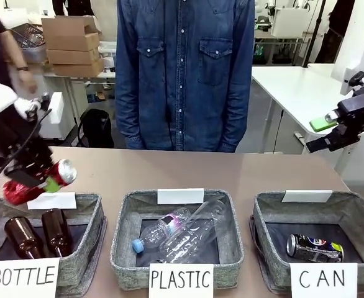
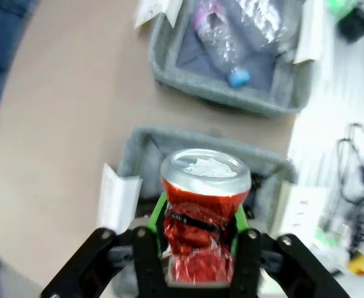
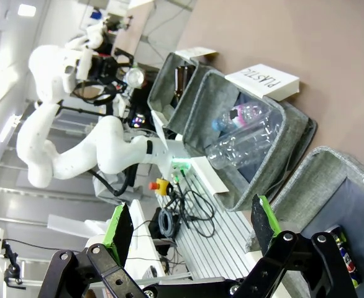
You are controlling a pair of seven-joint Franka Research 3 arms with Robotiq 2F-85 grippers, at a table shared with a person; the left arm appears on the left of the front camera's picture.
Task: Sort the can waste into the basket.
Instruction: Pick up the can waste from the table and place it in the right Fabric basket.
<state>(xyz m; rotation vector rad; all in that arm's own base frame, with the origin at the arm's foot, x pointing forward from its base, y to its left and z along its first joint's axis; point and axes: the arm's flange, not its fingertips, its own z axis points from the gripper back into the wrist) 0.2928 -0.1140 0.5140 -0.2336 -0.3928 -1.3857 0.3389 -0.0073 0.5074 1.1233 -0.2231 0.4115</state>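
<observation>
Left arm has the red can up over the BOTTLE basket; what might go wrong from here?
1. The left gripper grips the dented red can at its crumpled waist; it may slip.
2. Released here, it would drop among the brown bottles.
3. The CAN basket sits beyond the PLASTIC basket, under the open right gripper; the arms may clash.

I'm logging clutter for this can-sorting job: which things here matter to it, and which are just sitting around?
Job: red dented can, clamped in the left gripper; dark can lying in the CAN basket.

Lying about: brown bottles in the BOTTLE basket; clear bottles in the PLASTIC basket.
</observation>
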